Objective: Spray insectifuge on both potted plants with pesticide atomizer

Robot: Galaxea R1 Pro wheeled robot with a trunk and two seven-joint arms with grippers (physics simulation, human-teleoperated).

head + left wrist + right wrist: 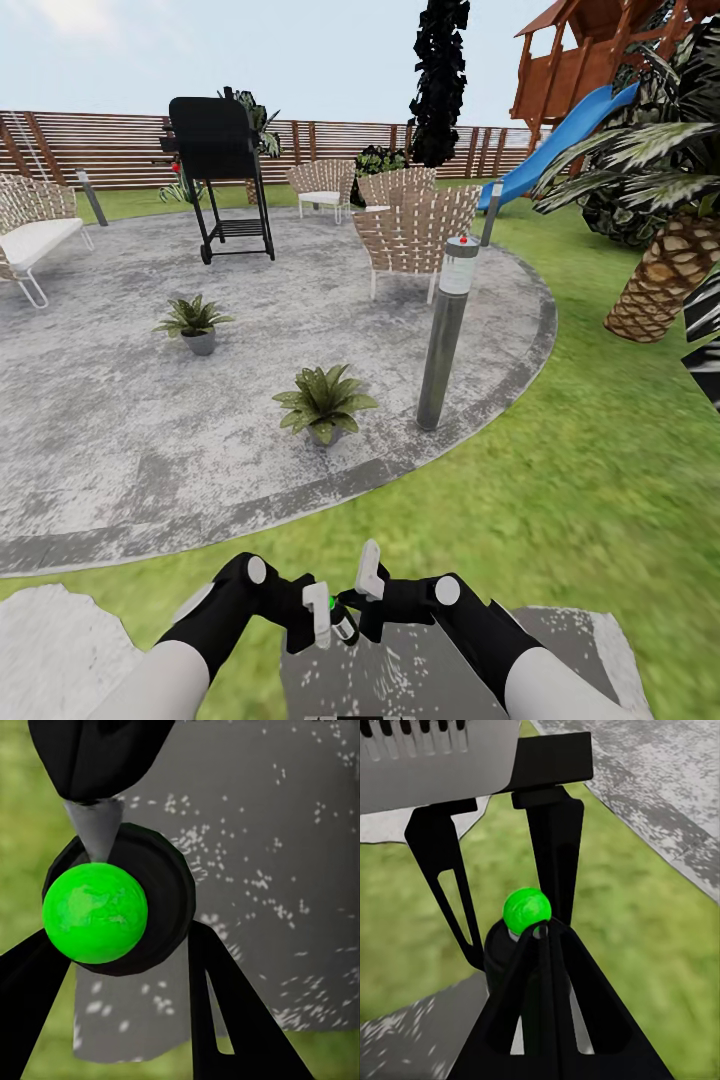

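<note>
The pesticide atomizer (344,628), a small dark bottle with a bright green knob on top, hangs low in front of me between both arms. My left gripper (328,618) is shut on it, and in the left wrist view its black fingers (232,1020) flank the round dark body (161,870). My right gripper (540,931) is shut, its tips meeting at the green knob (526,909). Two potted plants stand on the round patio (120,440) ahead: one (325,398) near the centre, the other (197,318) farther back to the left.
A grey bollard lamp (447,335) rises just right of the nearer plant. Wicker chairs (415,235) and a black grill (218,150) stand behind. A palm (660,270) is at the right on the lawn. A grey slab (430,680) lies below my arms.
</note>
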